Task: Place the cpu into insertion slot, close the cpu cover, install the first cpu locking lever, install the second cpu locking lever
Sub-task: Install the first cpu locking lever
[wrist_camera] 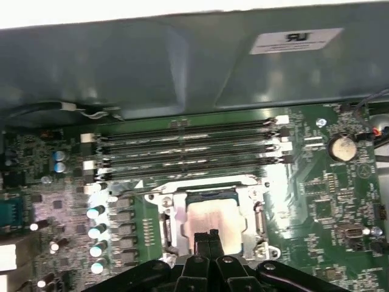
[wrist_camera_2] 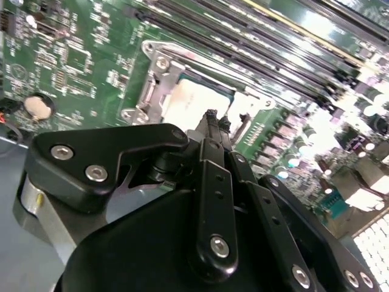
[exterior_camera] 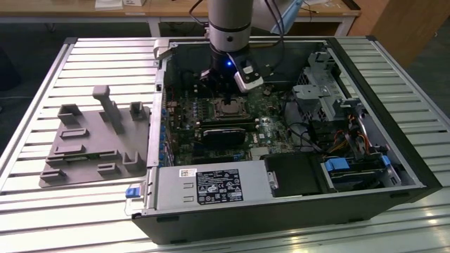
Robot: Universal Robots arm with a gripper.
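Silvery plate: the cpu cover (wrist_camera: pixel 254 214) is seen framing the chip and appears lowered; whether it is latched cannot be told.
Pale chip: the cpu (wrist_camera: pixel 213 216) is seated in the insertion slot (exterior_camera: pixel 228 108), on the green motherboard (wrist_camera: pixel 328 194) inside the open computer case (exterior_camera: pixel 281 211), which is laid on the slatted tabletop (exterior_camera: pixel 84 52).
End effector: the end effector (wrist_camera: pixel 206 235) is held with its fingers pressed together and nothing is seen between them; in both wrist views its tip is poised over one edge of the chip.
Contact: whether the tip is touching the chip or the plate cannot be told.
Risk of pressure: if the narrow tip is driven down on the bare chip face, the chip could be skewed in its seat and the contacts beneath could be bent.
Risk of slip: the plate is thin and shiny, so the tip could be deflected off it toward the capacitors (wrist_camera: pixel 96 231) just beside the socket.
Risk of binding: if the plate is not fully flat, a locking lever could be jammed against it.
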